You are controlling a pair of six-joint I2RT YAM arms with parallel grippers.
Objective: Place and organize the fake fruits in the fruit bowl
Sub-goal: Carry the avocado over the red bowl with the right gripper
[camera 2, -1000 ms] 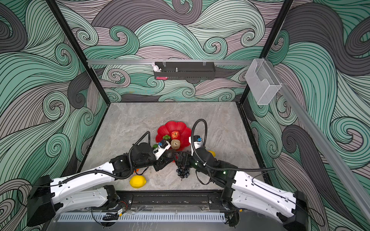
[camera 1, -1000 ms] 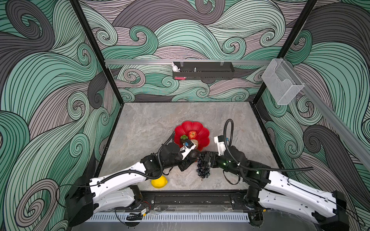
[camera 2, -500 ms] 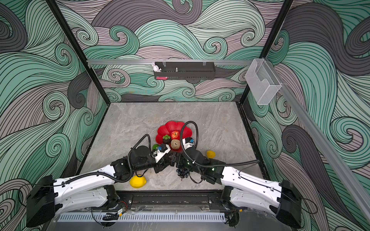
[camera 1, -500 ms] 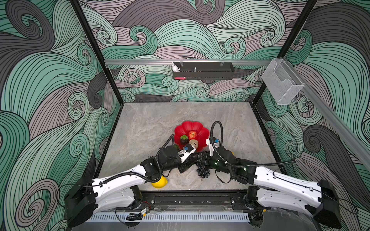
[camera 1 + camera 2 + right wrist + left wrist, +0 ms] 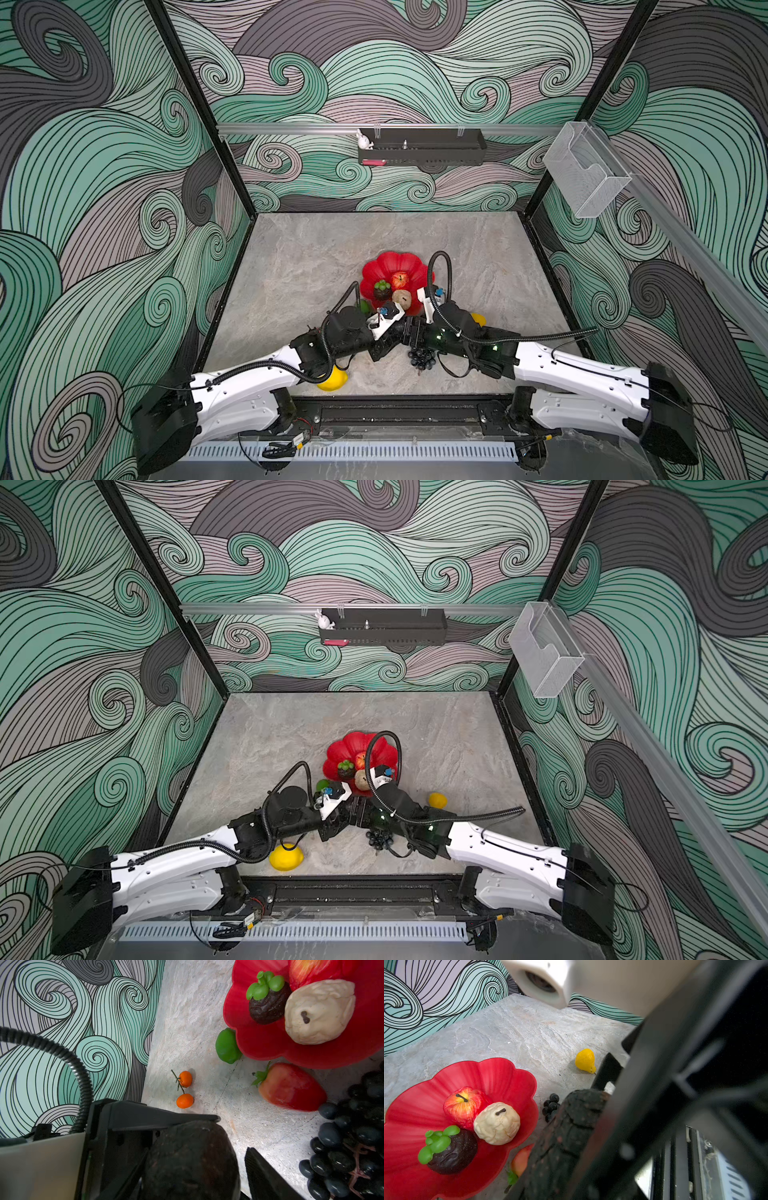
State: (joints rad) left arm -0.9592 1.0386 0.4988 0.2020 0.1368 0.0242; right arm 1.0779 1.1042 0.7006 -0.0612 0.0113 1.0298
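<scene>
Avocado (image 5: 191, 1159) pinched in left claw (image 5: 392, 336); right claw (image 5: 415, 332) spread around it, not touching.

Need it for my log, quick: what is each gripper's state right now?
Left gripper: shut on the avocado.
Right gripper: open, jaws around the same avocado, a gap showing beside one finger.

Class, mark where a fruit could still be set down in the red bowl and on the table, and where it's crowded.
Free: far petals of the fruit bowl, behind the apple; the table between bowl and back wall. Crowded: the near rim, hemmed by lime, strawberry, grape bunch.
</scene>
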